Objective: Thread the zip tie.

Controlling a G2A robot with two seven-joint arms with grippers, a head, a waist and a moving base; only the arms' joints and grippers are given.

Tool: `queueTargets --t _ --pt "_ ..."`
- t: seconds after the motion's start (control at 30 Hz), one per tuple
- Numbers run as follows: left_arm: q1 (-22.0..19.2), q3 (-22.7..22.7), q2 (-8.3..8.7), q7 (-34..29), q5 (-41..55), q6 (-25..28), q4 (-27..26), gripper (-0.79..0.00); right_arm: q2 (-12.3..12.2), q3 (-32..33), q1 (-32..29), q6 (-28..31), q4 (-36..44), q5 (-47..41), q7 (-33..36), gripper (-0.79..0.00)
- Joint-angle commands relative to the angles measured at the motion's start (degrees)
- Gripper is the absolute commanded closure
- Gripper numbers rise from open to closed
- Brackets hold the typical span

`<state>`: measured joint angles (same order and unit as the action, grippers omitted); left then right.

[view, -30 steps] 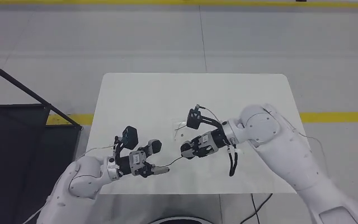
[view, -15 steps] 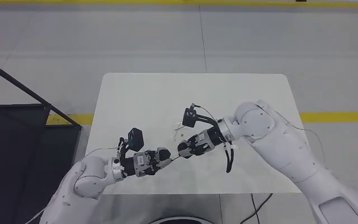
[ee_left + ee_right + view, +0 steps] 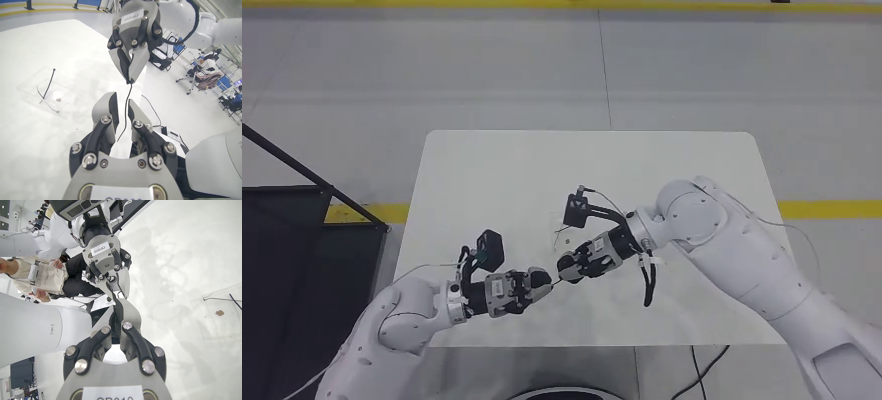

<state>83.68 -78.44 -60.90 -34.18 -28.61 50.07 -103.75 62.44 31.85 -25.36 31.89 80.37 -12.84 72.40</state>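
Observation:
A thin black zip tie (image 3: 126, 111) hangs in the air above the white table (image 3: 692, 170), near its front edge. My right gripper (image 3: 130, 80) is shut on the tie's upper end. The strap runs down between the fingers of my left gripper (image 3: 122, 96), which stands open around it with a narrow gap on each side. In the top view the left gripper (image 3: 539, 279) and the right gripper (image 3: 563, 268) face each other tip to tip. The right wrist view has my right gripper (image 3: 117, 301) just below the left gripper (image 3: 118, 292).
A flat clear tray (image 3: 28, 83) lies on the table beyond the grippers, holding a spare black zip tie (image 3: 48, 84) and a pale one (image 3: 49, 106). The same tray (image 3: 564, 229) sits mid-table in the top view. The table's front edge is close.
My left gripper has moved to the right, closing the gap to the right gripper, so the strap now lies between its fingers. The right gripper shifted slightly left.

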Motion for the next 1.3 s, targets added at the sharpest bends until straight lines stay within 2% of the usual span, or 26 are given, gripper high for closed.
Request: queueTargets --t 0.0,0.07,0.2,0.3,0.33,0.43,0.47,0.5,0.53,0.57,0.8,1.03,1.17,1.27 --pt "-0.2 0.31 0.13 -0.3 0.36 -0.02 0.14 -0.206 0.05 -0.47 0.29 0.09 -0.2 -0.22 -0.09 0.0" --pt "-0.38 0.55 0.24 -0.46 0.52 0.05 0.15 -0.206 0.07 -0.85 0.65 0.17 -0.43 -0.32 -0.17 0.0" --pt "-0.59 0.84 0.47 -0.58 0.75 -0.06 0.21 -0.151 0.09 -1.48 1.16 0.3 -0.76 -0.5 -0.31 0.0" --pt "-0.7 0.99 0.64 -0.49 0.84 -0.14 0.23 -0.077 0.09 -1.86 1.46 0.32 -0.96 -0.75 -0.32 0.0" --pt "-0.72 1.04 0.69 -0.44 0.84 -0.17 0.24 0.0 0.09 -1.97 1.56 0.34 -1.02 -0.83 -0.34 0.0" --pt "-0.77 1.18 0.85 -0.39 0.73 -0.33 0.19 0.0 0.1 -2.26 1.83 0.36 -1.26 -0.94 -0.36 0.0" --pt "-0.77 1.18 0.9 -0.25 0.79 -0.5 0.23 0.0 0.11 -2.34 1.92 0.37 -1.32 -1.01 -0.37 -0.052" --pt "-0.77 1.15 0.94 -0.1 0.74 -0.74 0.22 0.0 0.11 -2.34 1.98 0.38 -1.53 -1.21 -0.38 -0.357" --pt "-0.78 1.05 0.97 0.27 0.68 -1.25 0.2 0.0 0.12 -2.29 1.99 0.38 -1.75 -1.41 -0.39 -0.733" --pt "-0.76 0.96 0.99 0.74 0.64 -1.77 0.17 0.0 0.12 -2.17 1.98 0.53 -1.81 -1.55 -0.54 -0.785" --pt "-0.45 0.16 1.04 4.81 1.39 -4.63 0.5 0.0 -1.63 1.51 -0.86 3.82 -1.56 -1.44 -3.83 -0.785" --pt "-0.5 0.28 0.86 9.1 5.4 -6.42 1.9 0.0 -5.08 7.12 -8.61 9.51 2.13 -0.54 -9.51 -0.785" --pt "-0.83 0.67 0.83 9.43 7.91 -6.72 2.56 0.0 -6.85 9.77 -13.51 12.82 4.28 1.6 -12.82 -0.785" --pt "-0.83 0.67 0.83 9.43 7.91 -6.72 2.56 0.0 -7.01 10.07 -13.84 12.92 4.36 1.98 -12.93 -0.785"
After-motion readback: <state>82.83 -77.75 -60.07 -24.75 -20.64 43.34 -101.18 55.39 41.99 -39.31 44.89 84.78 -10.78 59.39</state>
